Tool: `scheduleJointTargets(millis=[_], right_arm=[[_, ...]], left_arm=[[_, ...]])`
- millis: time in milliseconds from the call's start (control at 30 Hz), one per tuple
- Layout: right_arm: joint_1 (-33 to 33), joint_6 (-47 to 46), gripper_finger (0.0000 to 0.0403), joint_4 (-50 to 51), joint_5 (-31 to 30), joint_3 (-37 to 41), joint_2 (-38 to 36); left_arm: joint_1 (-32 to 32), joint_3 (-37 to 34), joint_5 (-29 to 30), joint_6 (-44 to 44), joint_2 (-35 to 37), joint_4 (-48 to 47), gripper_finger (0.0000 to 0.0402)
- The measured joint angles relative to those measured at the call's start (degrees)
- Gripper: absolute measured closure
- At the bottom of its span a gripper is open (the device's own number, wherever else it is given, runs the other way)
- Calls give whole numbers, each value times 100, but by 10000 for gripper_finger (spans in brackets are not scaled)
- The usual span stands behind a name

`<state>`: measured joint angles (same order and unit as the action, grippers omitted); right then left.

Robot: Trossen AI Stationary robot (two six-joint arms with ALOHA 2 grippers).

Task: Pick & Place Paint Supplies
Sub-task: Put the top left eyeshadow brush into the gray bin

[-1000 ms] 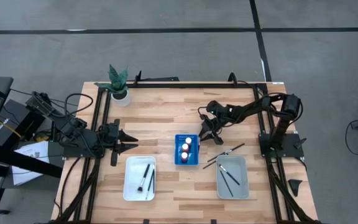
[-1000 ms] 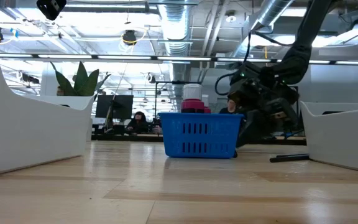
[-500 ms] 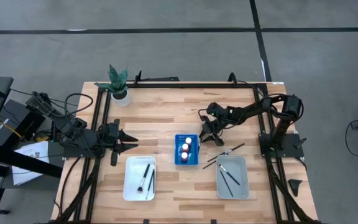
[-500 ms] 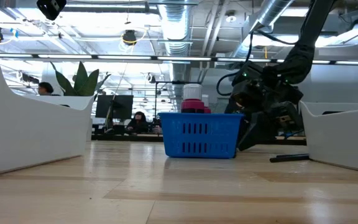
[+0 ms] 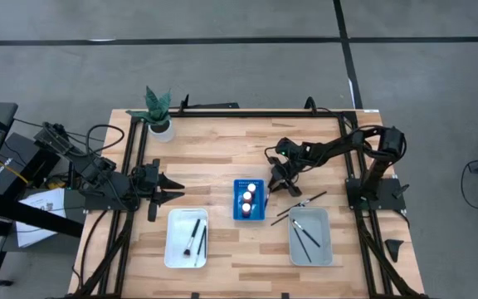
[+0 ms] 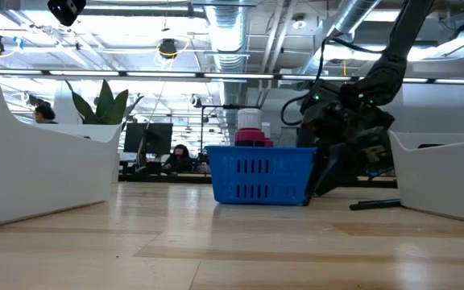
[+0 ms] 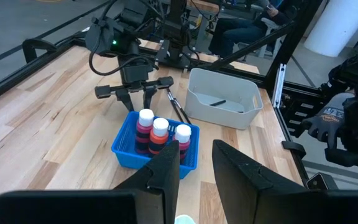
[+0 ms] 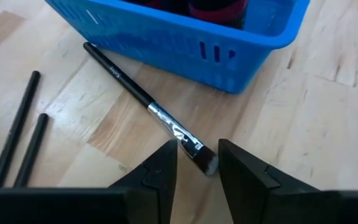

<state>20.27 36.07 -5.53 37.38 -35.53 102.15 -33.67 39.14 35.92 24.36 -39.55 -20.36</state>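
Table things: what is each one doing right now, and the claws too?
Paint bottles: three, upright in the blue basket.
Loose brush: lying flat beside the basket.
Right claw: open, low over that brush's bristle end.
Left claw: open, empty, waiting at the left.

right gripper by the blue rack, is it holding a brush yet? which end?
Nothing held yet. The right gripper stands open with a brush on the table between its fingers, at the bristle end, untouched. The left gripper is empty too.
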Motion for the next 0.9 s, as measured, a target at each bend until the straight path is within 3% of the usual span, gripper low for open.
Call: scheduleJointTargets(millis=[900], right_arm=[[-2, -722, 296, 848, 802, 9, 7]], left_arm=[[0, 1, -63, -11, 0, 1, 311]])
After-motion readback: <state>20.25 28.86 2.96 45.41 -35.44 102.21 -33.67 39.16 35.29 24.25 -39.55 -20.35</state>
